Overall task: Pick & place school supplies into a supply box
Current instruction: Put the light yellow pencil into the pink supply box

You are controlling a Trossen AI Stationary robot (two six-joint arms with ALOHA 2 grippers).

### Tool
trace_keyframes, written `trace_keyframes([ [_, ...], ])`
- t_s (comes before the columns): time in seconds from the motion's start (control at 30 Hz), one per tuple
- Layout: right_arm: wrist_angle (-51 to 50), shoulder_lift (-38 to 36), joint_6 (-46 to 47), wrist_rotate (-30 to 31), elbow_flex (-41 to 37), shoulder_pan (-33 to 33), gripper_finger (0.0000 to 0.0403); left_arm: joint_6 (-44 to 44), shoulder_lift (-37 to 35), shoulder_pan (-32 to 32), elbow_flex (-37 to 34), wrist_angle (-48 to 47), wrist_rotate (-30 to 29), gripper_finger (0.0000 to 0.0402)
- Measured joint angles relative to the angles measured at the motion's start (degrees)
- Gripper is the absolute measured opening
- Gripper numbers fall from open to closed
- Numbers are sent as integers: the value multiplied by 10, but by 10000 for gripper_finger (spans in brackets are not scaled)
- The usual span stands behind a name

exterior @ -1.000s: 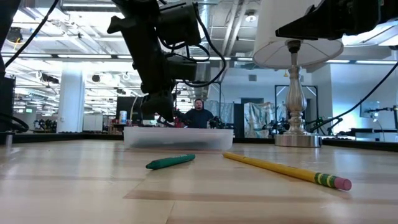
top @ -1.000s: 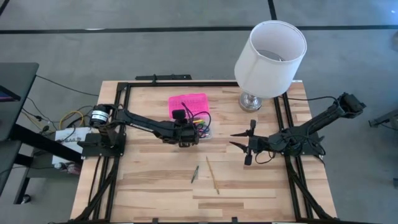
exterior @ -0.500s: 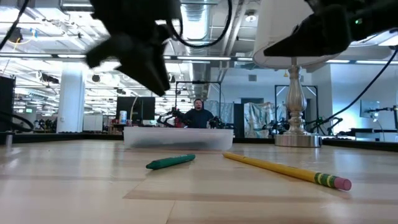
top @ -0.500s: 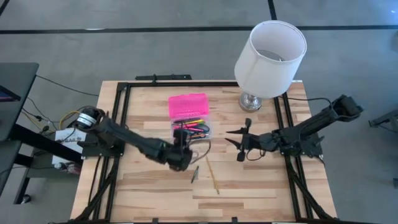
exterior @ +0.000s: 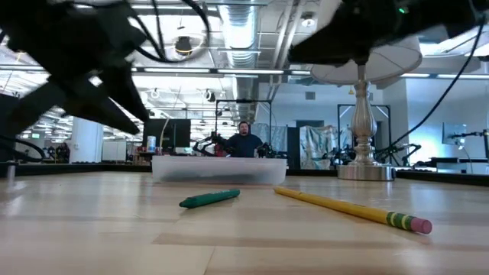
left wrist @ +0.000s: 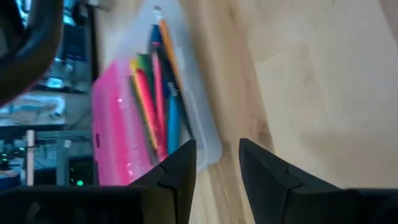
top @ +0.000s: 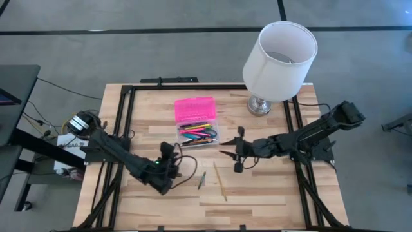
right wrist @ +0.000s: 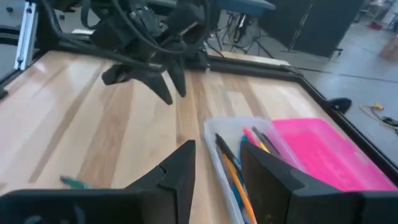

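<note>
Both grippers hang empty over the wooden table (top: 257,193) near the open supply box.

The small clear-plastic supply box with its bright pink lid (top: 194,109) folded back lies to the left of the white-shaded lamp on a silver base (top: 278,53), holding a bundle of coloured pens and pencils (top: 198,133). The left gripper (top: 174,149) hovers just beside the box's front left corner, jaws spread a little with nothing between them; the right gripper (top: 230,160) hovers just to the box's right, jaws spread a little and empty. A short green marker (top: 201,180) and a yellow pencil with a pink eraser (top: 220,181) lie apart on the wood in front of the box, between the two grippers.
</note>
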Motion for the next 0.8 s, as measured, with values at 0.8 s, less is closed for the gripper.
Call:
trace_keyframes([
  [0.8, -472, 256, 481, -7, 344, 50, 121, 325, -646, -72, -422, 508, 174, 116],
])
